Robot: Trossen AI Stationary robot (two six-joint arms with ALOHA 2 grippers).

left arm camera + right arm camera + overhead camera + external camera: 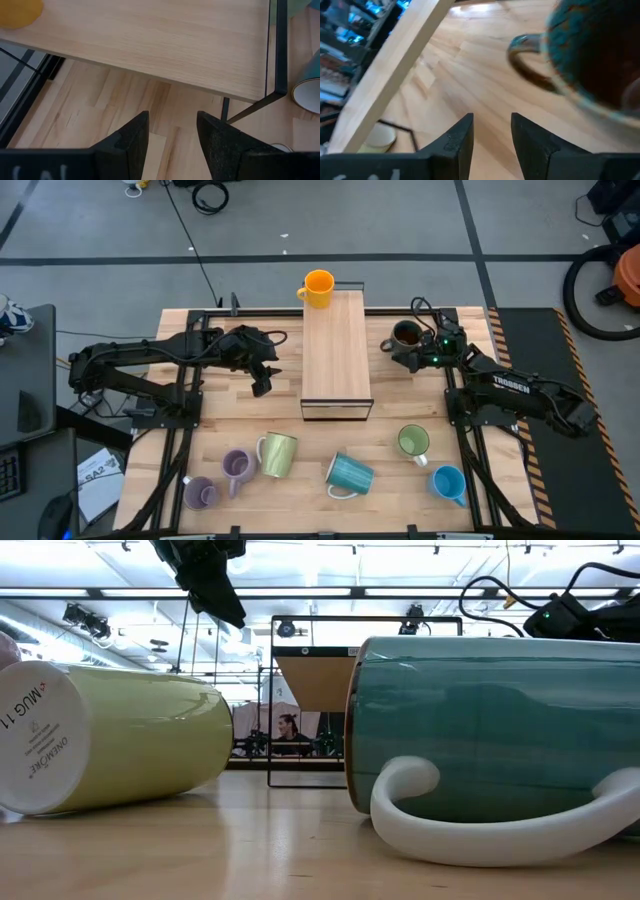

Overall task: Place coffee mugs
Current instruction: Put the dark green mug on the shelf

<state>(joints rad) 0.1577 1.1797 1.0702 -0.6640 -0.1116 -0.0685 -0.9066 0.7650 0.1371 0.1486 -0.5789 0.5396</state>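
Note:
An orange mug [318, 288] stands on the far end of a wooden riser shelf [337, 355]. A dark teal mug [405, 335] stands on the table right of the shelf; my right gripper [422, 358] is open just near of it, with the mug [595, 50] ahead of the fingers, not between them. My left gripper [262, 377] hovers open left of the shelf [150, 40]. Along the near edge are two lilac mugs [200, 492] [238, 466], a yellow-green one [278, 453] and a ribbed teal one [350, 474], both on their sides, then green [413, 442] and blue [448, 483].
The shelf's black metal frame [277, 50] stands on the table's middle. In the low view the yellow-green mug [110, 740] and the ribbed teal mug [490, 730] fill the foreground. Bare table lies between the shelf and the near row. A person shows far behind the table.

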